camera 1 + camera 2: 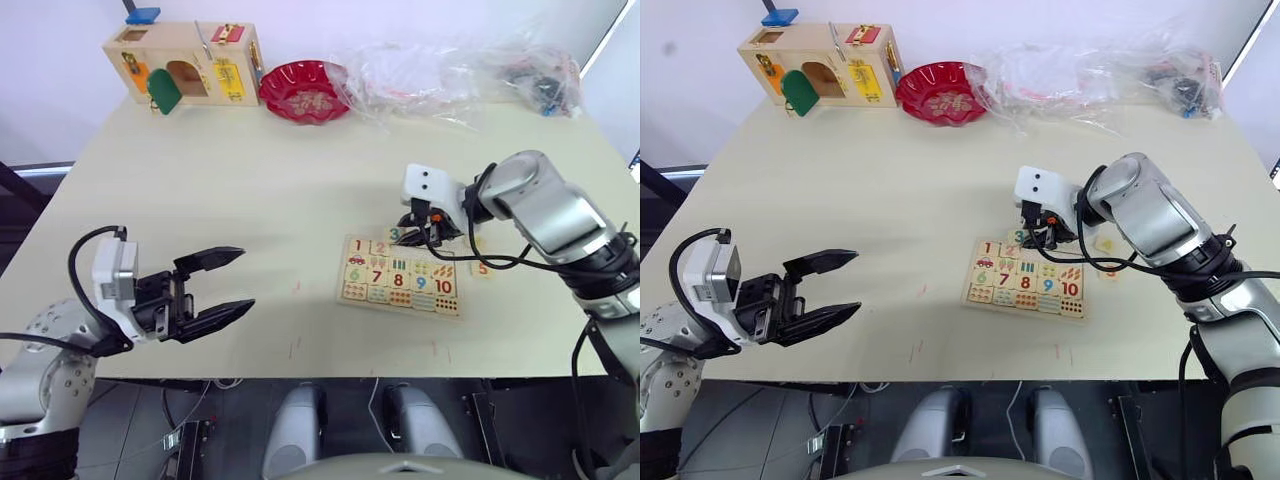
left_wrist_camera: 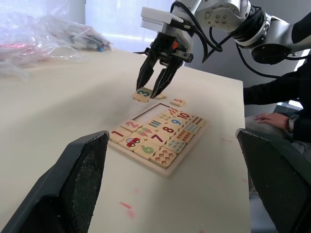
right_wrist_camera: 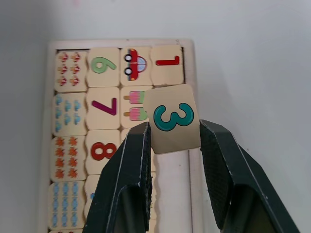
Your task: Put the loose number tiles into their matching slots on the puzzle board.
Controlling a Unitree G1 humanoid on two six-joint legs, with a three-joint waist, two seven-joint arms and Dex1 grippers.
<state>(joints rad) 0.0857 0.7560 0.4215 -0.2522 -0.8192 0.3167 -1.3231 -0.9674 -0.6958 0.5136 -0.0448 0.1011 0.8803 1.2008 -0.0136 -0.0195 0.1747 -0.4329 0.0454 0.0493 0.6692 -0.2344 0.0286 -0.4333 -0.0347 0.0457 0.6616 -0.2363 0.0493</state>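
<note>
Wooden puzzle board (image 1: 402, 275) holds tiles 1, 2; right claw (image 3: 170, 145) grips teal 3 (image 3: 172, 118); left claw (image 1: 222, 283) gapes empty.

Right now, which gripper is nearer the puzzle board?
Right. The right gripper hangs over the puzzle board's far edge, holding the teal 3 tile; the left gripper hovers open, well off to its left.

I see a smooth pale wood board (image 1: 400, 285). The 3 tile (image 3: 173, 119) is the same bare wood with shiny teal paint. The black fingers (image 3: 127, 179) holding it look like dull plastic. The table (image 1: 250, 200) is smooth and matt. Far off sit crinkly clear plastic bags (image 1: 440, 70) and a shiny red bowl (image 1: 304, 90).
</note>
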